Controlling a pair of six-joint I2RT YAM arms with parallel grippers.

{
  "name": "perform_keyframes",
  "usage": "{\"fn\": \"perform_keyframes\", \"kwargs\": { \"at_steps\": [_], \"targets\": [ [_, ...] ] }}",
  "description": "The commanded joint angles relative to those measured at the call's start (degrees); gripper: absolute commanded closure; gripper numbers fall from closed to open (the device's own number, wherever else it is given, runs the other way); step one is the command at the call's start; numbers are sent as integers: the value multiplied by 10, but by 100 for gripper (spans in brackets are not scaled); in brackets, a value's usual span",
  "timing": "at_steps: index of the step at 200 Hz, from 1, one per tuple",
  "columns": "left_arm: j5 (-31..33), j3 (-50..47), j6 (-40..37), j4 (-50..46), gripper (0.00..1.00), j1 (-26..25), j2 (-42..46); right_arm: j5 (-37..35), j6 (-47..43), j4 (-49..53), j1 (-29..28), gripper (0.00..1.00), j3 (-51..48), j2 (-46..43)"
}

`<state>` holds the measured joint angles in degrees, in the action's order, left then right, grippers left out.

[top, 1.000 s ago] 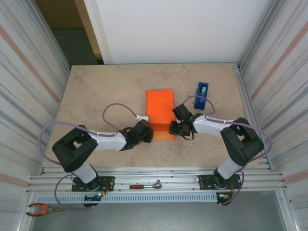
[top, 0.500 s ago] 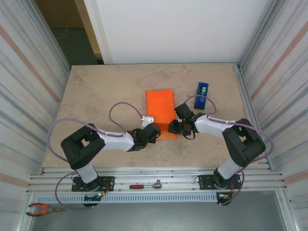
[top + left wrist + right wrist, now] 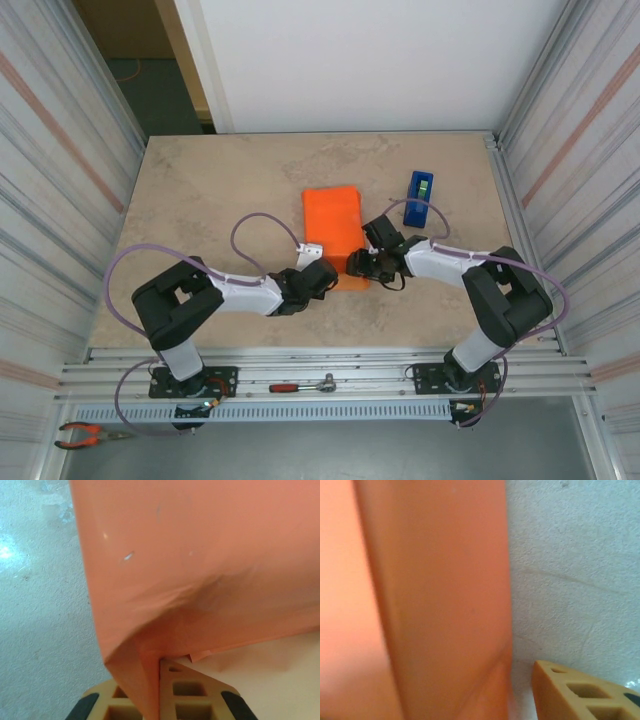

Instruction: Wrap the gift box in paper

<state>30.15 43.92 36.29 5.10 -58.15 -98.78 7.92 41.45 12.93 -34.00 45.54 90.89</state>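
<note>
One orange paper [image 3: 335, 228], folded, lying mid-surface [image 3: 220, 200]. Two hands: left hand [image 3: 322, 271] pinched tight on paper's near-left corner; right hand [image 3: 362, 264] beside paper's near-right edge, opening unclear. One blue tape dispenser [image 3: 419, 192] just right of paper.

High camera at six o'clock looks down; wrist cameras, facing three and nine, hug the shared paper [image 3: 333, 225].

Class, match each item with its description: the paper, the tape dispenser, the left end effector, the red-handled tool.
Items:
1 paper
2 tape dispenser
3 left end effector
4 red-handled tool

Descriptions:
A blue
B lying on the front rail
C orange
D shut on a fold of the sheet

Pairs: 1-C; 2-A; 3-D; 4-B
</note>
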Motion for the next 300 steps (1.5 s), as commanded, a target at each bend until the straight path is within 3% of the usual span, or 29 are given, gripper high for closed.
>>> {"fn": "perform_keyframes", "kwargs": {
  "at_steps": [1,10,17,25,34,48,55,68,76,84,95,103,111,119,122,129,148,150,159,164,188,220,270,300],
  "targets": [
    [15,6,11,-25,100,-5,-16,-2,-1,17,2,71,-17,-13],
    [15,6,13,-26,100,-5,-16,0,-2,14,3,99,-21,-17],
    [15,6,15,-26,100,-5,-16,3,-2,13,3,100,-24,-18],
    [14,5,15,-28,100,-5,-16,6,-3,11,2,87,-26,-21],
    [14,5,14,-30,100,-5,-15,7,0,12,2,58,-28,-23],
    [15,5,13,-30,100,-5,-15,8,2,13,0,54,-29,-28],
    [15,5,12,-31,100,-5,-15,8,3,13,0,61,-32,-32],
    [15,5,14,-30,100,-5,-17,11,5,11,-1,98,-38,-37],
    [15,5,16,-29,100,-5,-19,12,6,10,-1,100,-42,-41],
    [15,6,18,-31,100,-5,-20,14,7,13,-1,87,-44,-43],
    [13,6,18,-31,100,-5,-21,10,9,20,-1,51,-48,-50],
    [12,6,19,-29,100,-5,-21,10,10,21,-2,45,-54,-56],
    [12,7,19,-29,100,-5,-23,9,11,19,-3,50,-60,-60],
    [12,8,19,-29,100,-5,-23,9,10,17,-3,62,-66,-63],
    [12,8,19,-29,100,-5,-24,10,11,17,-3,70,-67,-64],
    [12,7,20,-29,100,-5,-23,12,9,16,-3,100,-67,-64],
    [9,6,20,-30,100,-5,-21,17,5,16,-3,100,-64,-65],
    [10,6,20,-30,100,-5,-20,17,6,16,-3,98,-64,-66],
    [10,6,18,-33,100,-5,-18,14,6,22,-2,66,-61,-69],
    [10,6,16,-33,100,-5,-17,11,6,24,-2,54,-60,-72],
    [6,3,14,-33,100,-5,-10,4,3,36,2,33,-51,-88],
    [-4,-4,2,-27,100,-3,11,4,-9,49,19,32,-26,-78],
    [-73,-22,-18,-19,60,27,85,2,-18,30,27,36,2,-13],
    [-100,-30,-23,-14,46,42,114,3,-18,21,25,41,1,2]
  ]
}}
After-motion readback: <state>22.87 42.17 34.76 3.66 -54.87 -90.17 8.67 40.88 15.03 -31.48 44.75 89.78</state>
